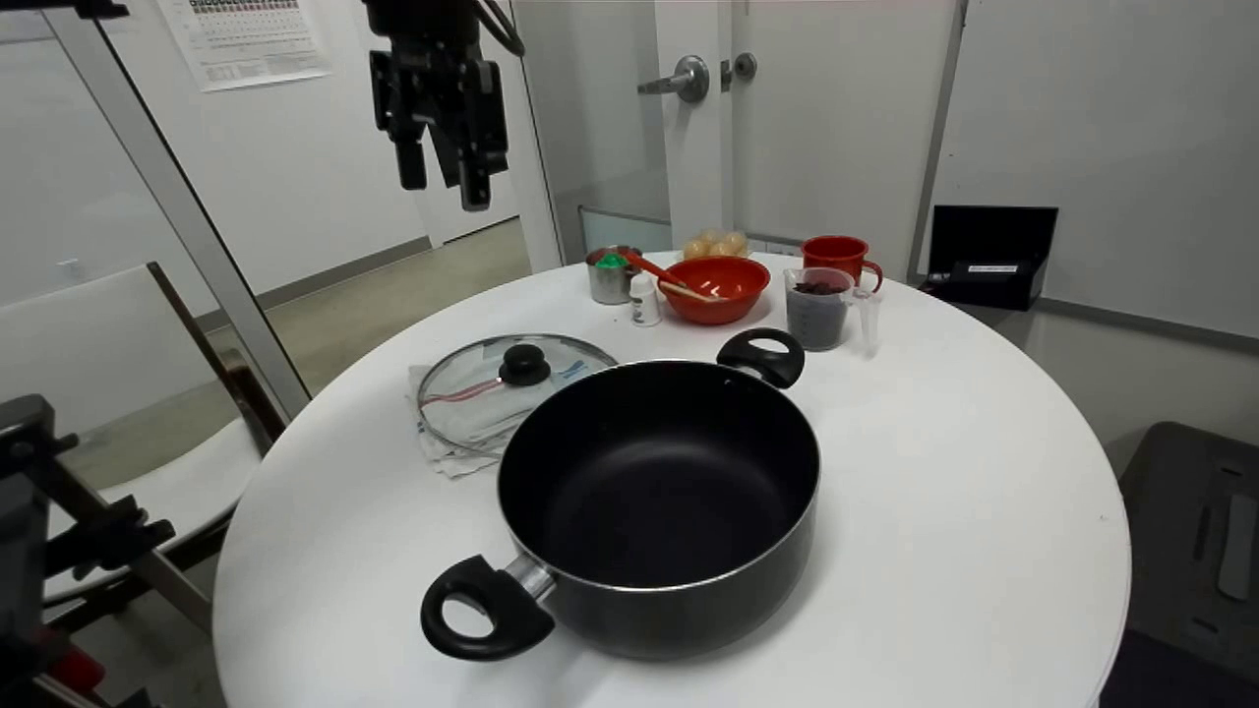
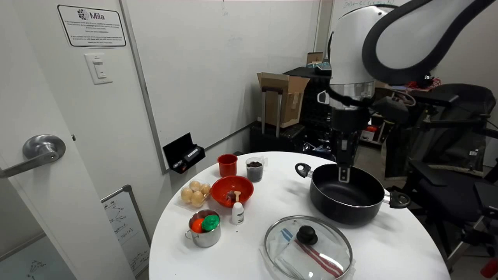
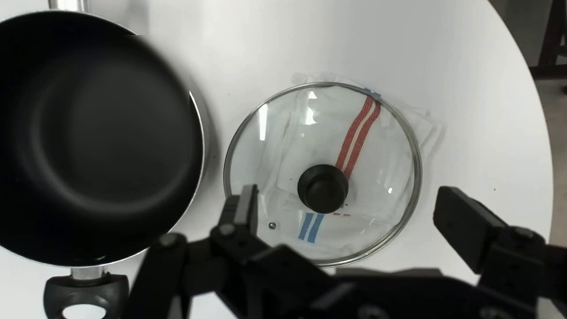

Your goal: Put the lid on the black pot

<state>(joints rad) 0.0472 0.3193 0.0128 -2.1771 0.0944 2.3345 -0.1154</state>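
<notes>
The hand (image 1: 443,185) hangs above the surface (image 1: 964,492), spread wide. In the wrist view, the glass lid (image 3: 319,148) lies below it, black knob (image 3: 324,189) up, resting on a striped cloth (image 1: 454,468). Just beside the lid stands the black pot (image 1: 659,482), its dark inside showing, loop handles (image 1: 518,621) at opposite sides. Farther off, in both exterior views, come a red bowl (image 1: 713,309) with a utensil (image 2: 237,195) in it, a white bottle (image 2: 238,214), a metal cup (image 2: 207,239) holding green and orange things (image 2: 210,223), several eggs (image 2: 197,198), a red mug (image 1: 831,260) and a clear measuring cup (image 1: 816,324) with dark contents (image 2: 255,165)
</notes>
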